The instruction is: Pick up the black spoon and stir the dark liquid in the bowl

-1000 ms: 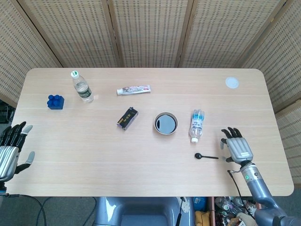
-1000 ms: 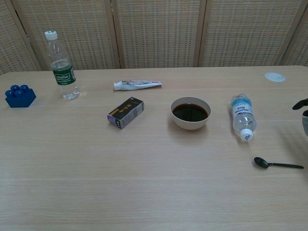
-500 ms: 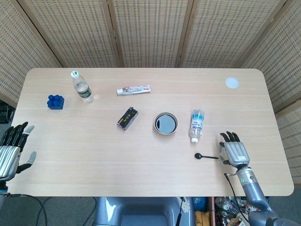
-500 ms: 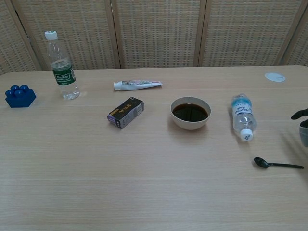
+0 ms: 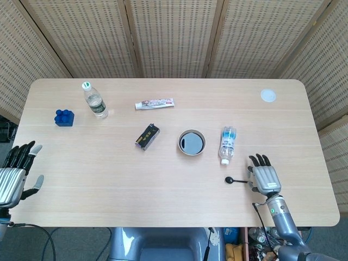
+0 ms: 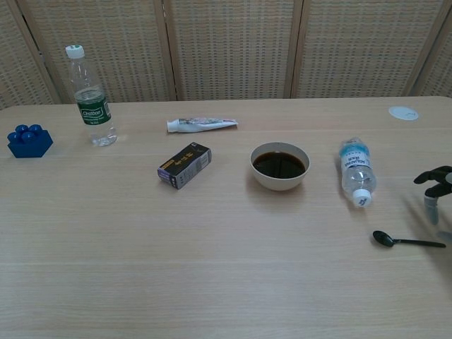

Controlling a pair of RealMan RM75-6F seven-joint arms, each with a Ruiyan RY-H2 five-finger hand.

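Observation:
The black spoon (image 5: 236, 180) (image 6: 405, 241) lies flat on the table, bowl end to the left, at the front right. My right hand (image 5: 263, 176) (image 6: 436, 185) hovers palm down over the handle's right end, fingers spread and holding nothing. A white bowl (image 5: 191, 142) (image 6: 280, 166) of dark liquid stands at the table's middle. My left hand (image 5: 15, 173) hovers open over the table's left edge, seen only in the head view.
A lying water bottle (image 5: 228, 144) (image 6: 356, 176) sits between bowl and spoon. A dark box (image 5: 147, 135), a toothpaste tube (image 5: 155, 104), an upright bottle (image 5: 94, 100), a blue block (image 5: 64, 117) and a white disc (image 5: 267, 95) lie farther off.
My right hand has slid left and toward the front edge, coming over the spoon's handle end. The spoon and the left hand have barely moved.

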